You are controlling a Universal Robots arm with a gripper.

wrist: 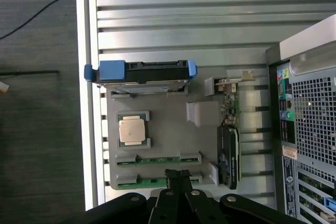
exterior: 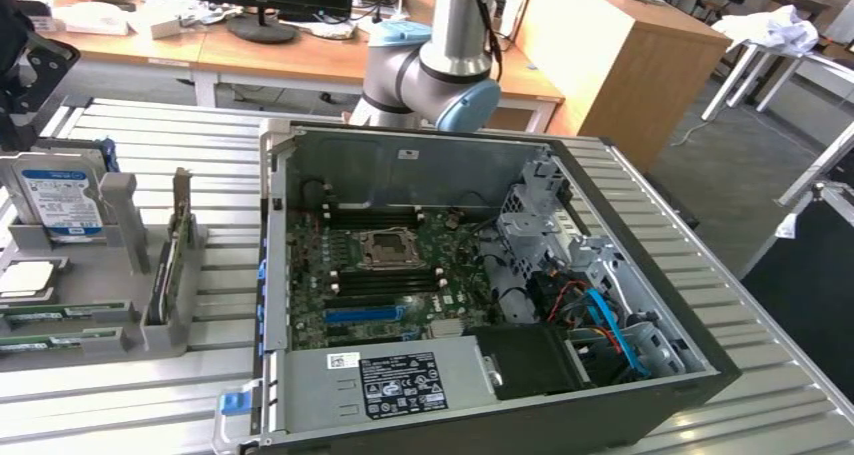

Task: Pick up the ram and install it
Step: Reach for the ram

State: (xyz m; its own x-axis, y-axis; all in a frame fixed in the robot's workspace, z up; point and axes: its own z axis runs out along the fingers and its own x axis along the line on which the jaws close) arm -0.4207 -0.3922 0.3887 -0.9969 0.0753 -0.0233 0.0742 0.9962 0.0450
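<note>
**Hand (wrist: 178, 173) is held over the ram (wrist: 157, 158), fingers pressed together, nothing gripped.**
If lowered unopened, the ram would likely be struck rather than straddled, or the second stick (wrist: 142, 183) nudged. Both are seated in the grey tray (wrist: 173, 135); beyond them a processor (wrist: 132, 130), a dark card (wrist: 229, 156) and an upright hard drive (wrist: 140, 72) are kept. The open computer case (exterior: 400, 160) is set alongside on the tabletop (exterior: 160, 135).

A slatted metal table (exterior: 160, 135) carries two things side by side: an open computer case (exterior: 400, 165) toward the exterior view's right, and a grey parts holder (exterior: 100, 307) at its left, close to the table's edge.
</note>
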